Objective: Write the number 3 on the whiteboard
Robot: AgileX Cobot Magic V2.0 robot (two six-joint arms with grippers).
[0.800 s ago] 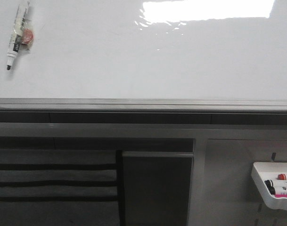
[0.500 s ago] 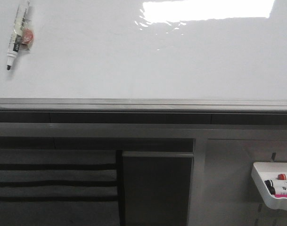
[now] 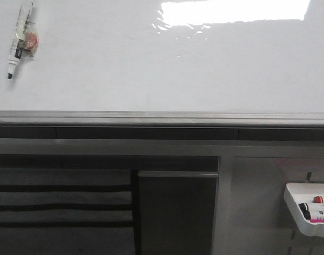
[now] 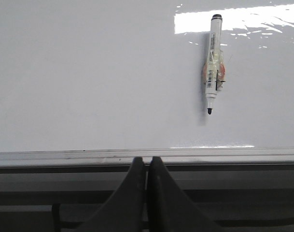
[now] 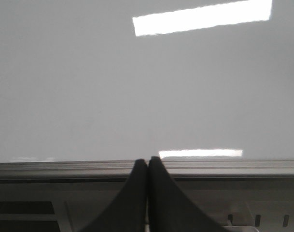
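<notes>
On the whiteboard (image 3: 167,69) a marker (image 4: 213,63) sticks, ready for grabbing; both claws (image 4: 146,164) (image 5: 147,166) are pinched together, holding nothing.

I am looking at what seems an office or classroom corner. A large glossy whiteboard (image 3: 167,69) is filling the upper frame, a marker (image 3: 18,40) is sticking to it at upper left, and a white tray (image 3: 297,210) of markers is hanging on a grey panel at lower right.
</notes>
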